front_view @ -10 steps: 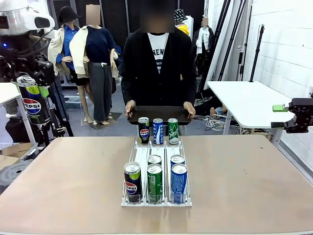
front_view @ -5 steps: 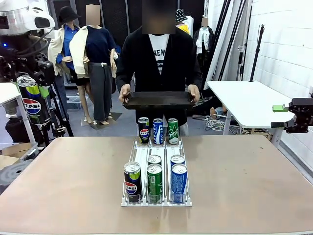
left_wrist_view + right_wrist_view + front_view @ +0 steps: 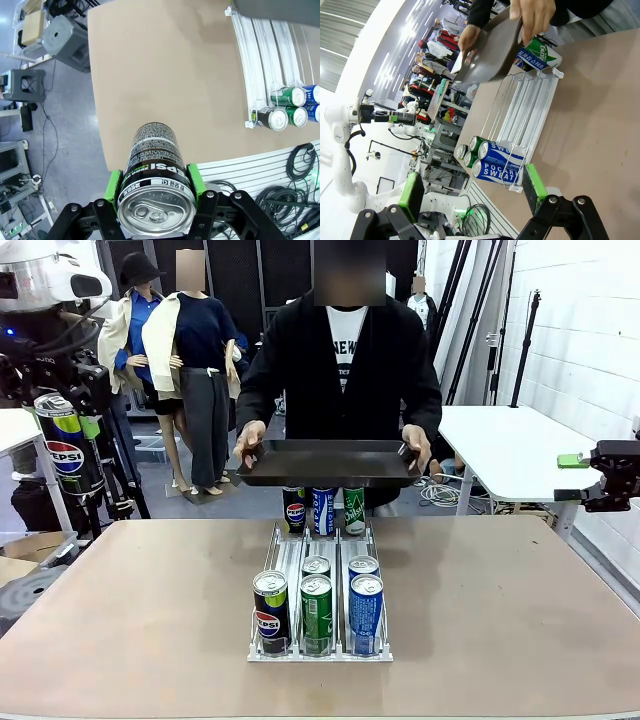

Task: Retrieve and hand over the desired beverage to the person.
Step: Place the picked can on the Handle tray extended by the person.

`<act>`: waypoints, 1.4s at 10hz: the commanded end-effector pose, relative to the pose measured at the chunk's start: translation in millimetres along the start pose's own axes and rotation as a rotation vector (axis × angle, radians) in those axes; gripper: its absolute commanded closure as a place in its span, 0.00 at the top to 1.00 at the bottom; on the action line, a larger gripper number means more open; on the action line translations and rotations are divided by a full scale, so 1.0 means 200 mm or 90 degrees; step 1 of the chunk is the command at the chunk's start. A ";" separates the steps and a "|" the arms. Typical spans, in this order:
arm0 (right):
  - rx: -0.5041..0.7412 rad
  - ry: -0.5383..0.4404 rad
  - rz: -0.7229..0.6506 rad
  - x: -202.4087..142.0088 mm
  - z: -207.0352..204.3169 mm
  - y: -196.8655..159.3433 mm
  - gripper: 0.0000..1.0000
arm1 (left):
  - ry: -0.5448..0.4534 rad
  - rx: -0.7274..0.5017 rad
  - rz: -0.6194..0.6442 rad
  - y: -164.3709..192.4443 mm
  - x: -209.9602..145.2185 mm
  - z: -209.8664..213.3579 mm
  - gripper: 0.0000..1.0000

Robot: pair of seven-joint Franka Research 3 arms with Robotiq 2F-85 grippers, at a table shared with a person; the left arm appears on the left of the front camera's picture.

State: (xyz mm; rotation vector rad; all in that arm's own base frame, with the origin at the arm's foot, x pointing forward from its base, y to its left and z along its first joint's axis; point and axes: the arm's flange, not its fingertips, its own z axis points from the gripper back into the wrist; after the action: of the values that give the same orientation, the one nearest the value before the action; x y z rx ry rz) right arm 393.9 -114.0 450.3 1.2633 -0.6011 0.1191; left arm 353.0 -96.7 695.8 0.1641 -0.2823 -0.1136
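My left gripper point(image 3: 156, 187) pinches a black Pepsi can point(image 3: 152, 160) between its green pads, high at the left edge of the front view. My right gripper point(image 3: 472, 192) is spread and empty at the right edge. The person point(image 3: 340, 370) holds a dark tray point(image 3: 330, 462) above the far end of the rack point(image 3: 290, 552). I judge that the can is retrieved. Next I must carry it across and set it upright on the tray.
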 end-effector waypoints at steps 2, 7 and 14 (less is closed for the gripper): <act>-0.003 -0.001 0.001 0.00 0.00 0.00 1.00 | -0.006 0.004 0.000 0.01 0.00 0.02 0.00; -0.003 -0.001 0.001 0.00 0.00 0.00 1.00 | -0.006 0.004 0.000 0.01 0.00 0.02 0.00; -0.003 -0.001 0.001 0.00 0.00 0.00 1.00 | -0.036 -0.040 -0.022 -0.29 0.16 0.08 0.00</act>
State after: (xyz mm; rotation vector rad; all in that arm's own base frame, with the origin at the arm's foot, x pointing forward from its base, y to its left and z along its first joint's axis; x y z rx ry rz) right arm 394.0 -113.8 450.3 1.2633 -0.6007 0.1196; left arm 360.2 -146.5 696.8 0.1097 -0.2967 -0.1819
